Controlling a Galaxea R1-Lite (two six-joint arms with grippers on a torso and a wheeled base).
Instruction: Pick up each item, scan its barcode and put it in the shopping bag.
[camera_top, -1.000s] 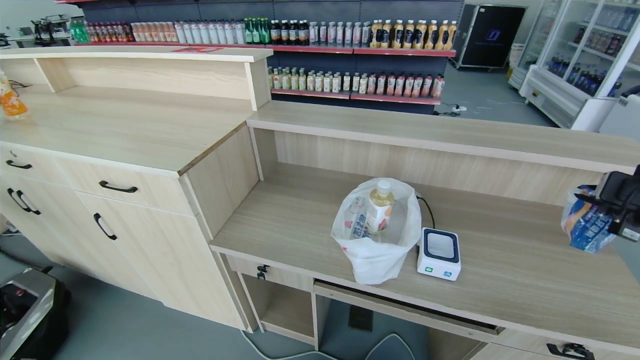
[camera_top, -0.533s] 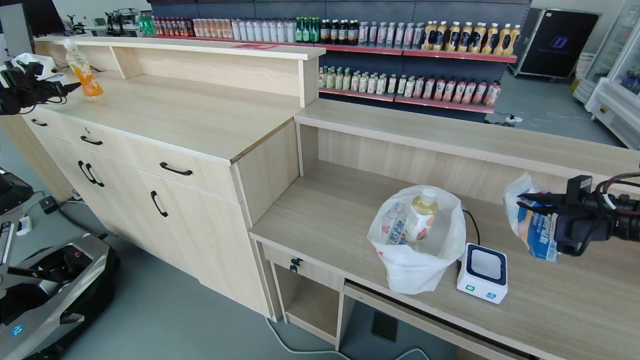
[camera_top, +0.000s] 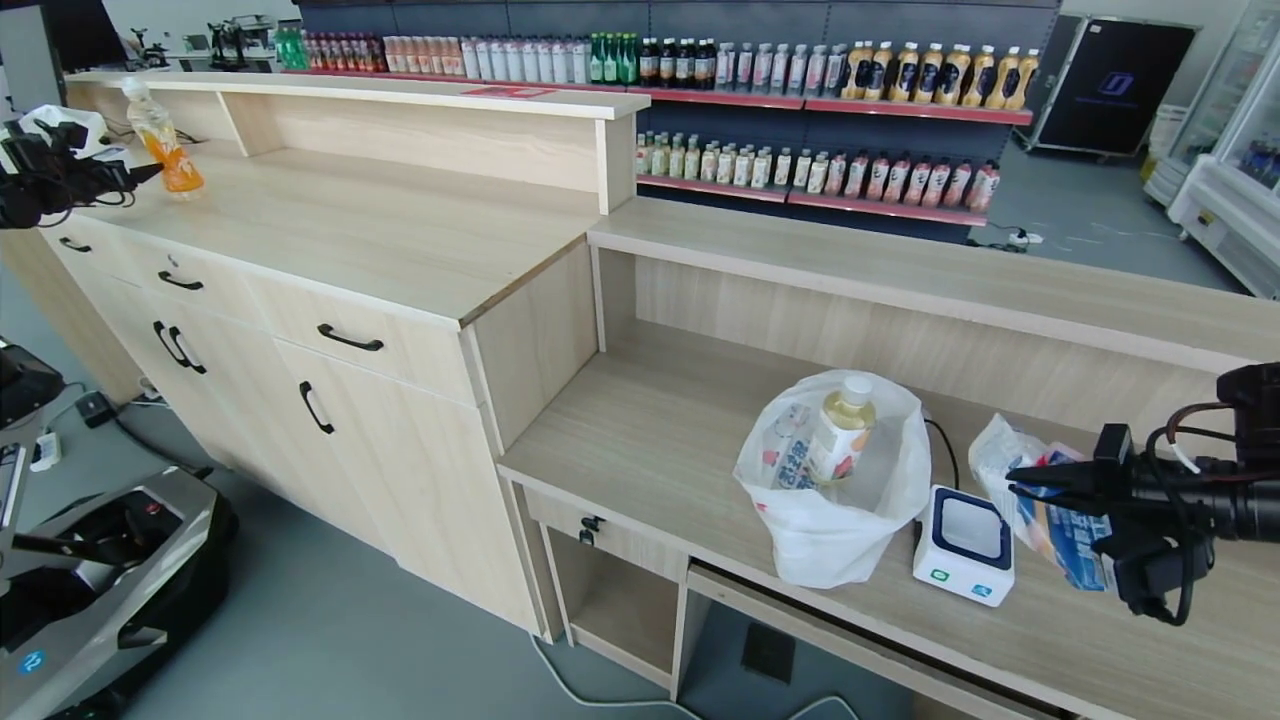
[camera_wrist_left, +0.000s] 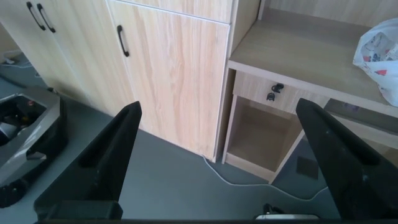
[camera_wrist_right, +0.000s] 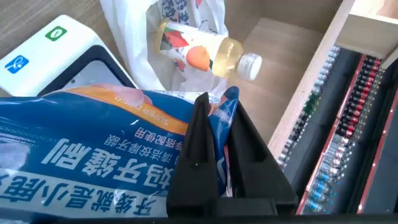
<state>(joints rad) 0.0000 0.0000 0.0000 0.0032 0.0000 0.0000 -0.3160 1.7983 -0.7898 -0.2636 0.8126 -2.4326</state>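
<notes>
Just beside the scanner (camera_top: 963, 545), right claw (camera_top: 1016, 481) around blue packet (camera_top: 1075, 537)

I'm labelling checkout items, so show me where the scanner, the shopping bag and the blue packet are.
scanner (camera_top: 966, 527): head view, its dark-framed top window.
shopping bag (camera_top: 815, 545): head view, its white front wall.
blue packet (camera_top: 1072, 548): head view, its lower blue part.

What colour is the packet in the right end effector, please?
Blue packet with an orange band; right wrist view shows it best.
</notes>
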